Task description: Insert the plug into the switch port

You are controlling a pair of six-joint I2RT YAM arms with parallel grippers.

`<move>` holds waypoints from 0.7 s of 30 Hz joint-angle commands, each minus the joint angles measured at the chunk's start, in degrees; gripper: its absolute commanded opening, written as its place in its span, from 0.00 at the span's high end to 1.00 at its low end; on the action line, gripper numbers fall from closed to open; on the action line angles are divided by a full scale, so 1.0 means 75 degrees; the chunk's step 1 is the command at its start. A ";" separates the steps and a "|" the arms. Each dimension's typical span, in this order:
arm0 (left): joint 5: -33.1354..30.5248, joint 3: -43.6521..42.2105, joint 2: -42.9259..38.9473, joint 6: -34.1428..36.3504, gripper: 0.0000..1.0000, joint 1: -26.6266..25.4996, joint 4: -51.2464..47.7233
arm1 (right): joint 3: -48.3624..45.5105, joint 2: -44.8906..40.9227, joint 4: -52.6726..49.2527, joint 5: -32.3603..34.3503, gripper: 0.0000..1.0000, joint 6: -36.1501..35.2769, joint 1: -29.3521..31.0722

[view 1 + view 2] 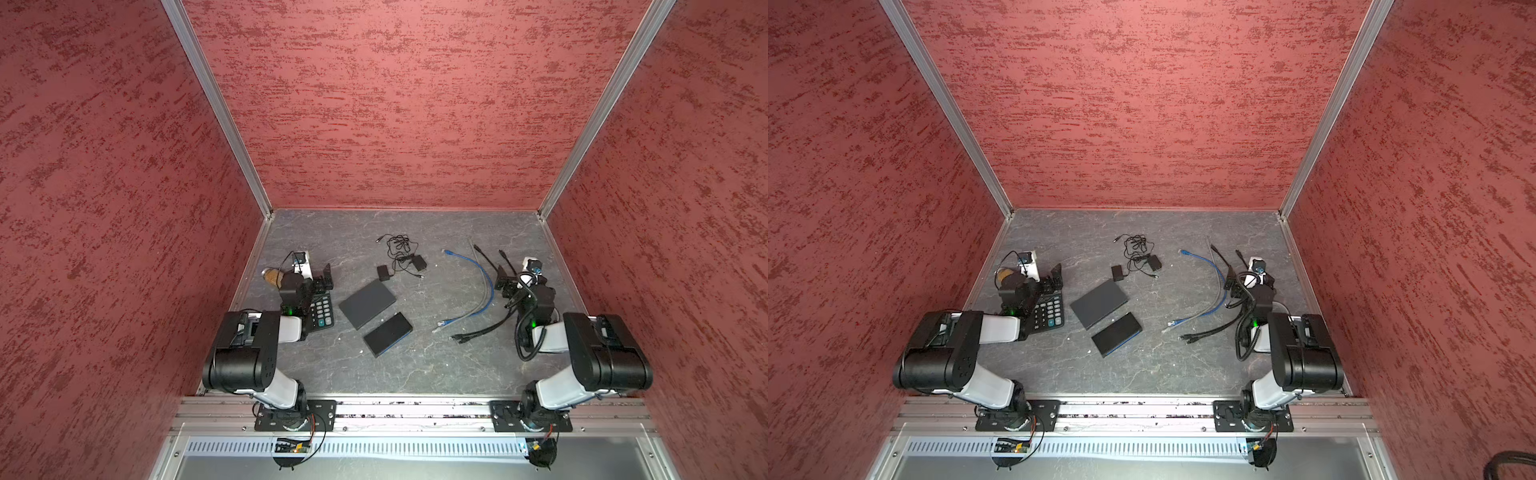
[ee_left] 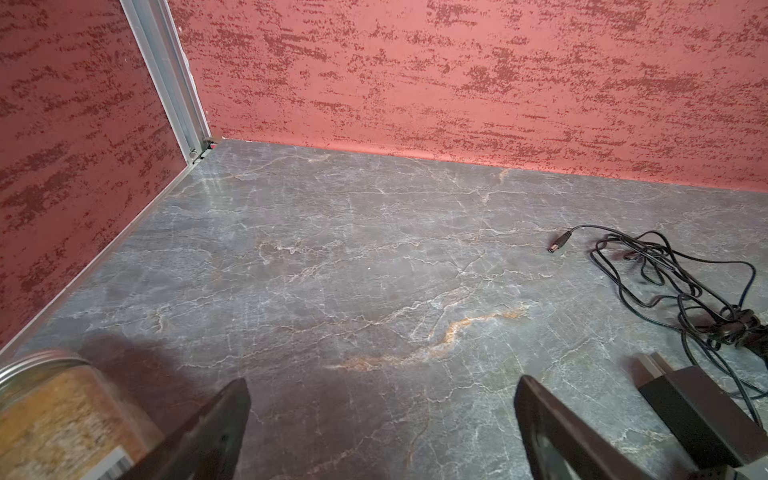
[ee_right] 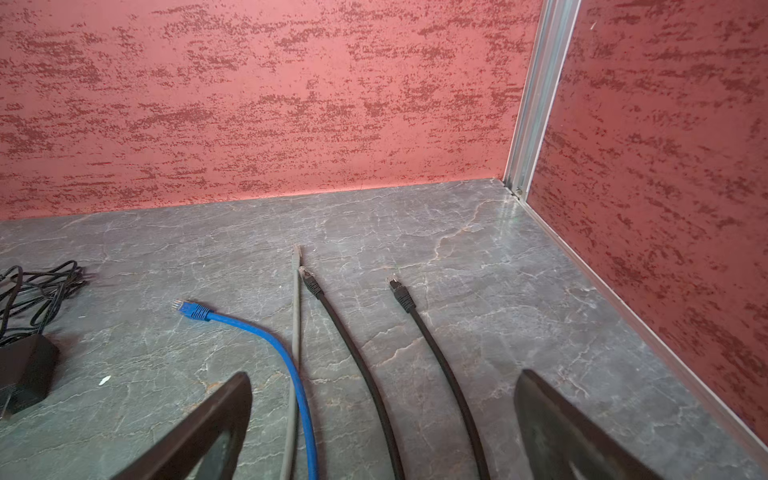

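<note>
Left tool point(image 2: 382, 380) and right tool point(image 3: 384, 374) gape empty; blue plug point(image 3: 192, 309) untouched.

- This is a robot lab test booth.
- Red speckled walls point(image 1: 395, 104) box it in on three sides, joined by metal corner strips point(image 1: 216, 108).
- The left arm point(image 1: 249, 353) and the right arm point(image 1: 598, 357) are robot arms, bolted to a metal rail point(image 1: 415, 411) at the front.
- The grey stone-look table point(image 1: 415, 370) holds test things, like a blue network cable point(image 3: 266, 334) and a flat dark switch box point(image 1: 368, 303).
</note>
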 commanded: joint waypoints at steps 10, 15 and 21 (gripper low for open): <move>0.0143 0.0072 -0.0007 0.0072 0.00 0.0035 -0.0039 | 0.0118 0.0002 0.0045 -0.0101 0.01 0.0015 0.0013; 0.0139 0.0072 -0.0007 0.0070 0.00 0.0035 -0.0045 | 0.0125 0.0009 0.0045 -0.0089 0.01 0.0020 0.0013; 0.0154 0.0067 -0.0007 0.0070 0.00 0.0042 -0.0039 | 0.0124 0.0013 0.0044 -0.0092 0.01 0.0019 0.0013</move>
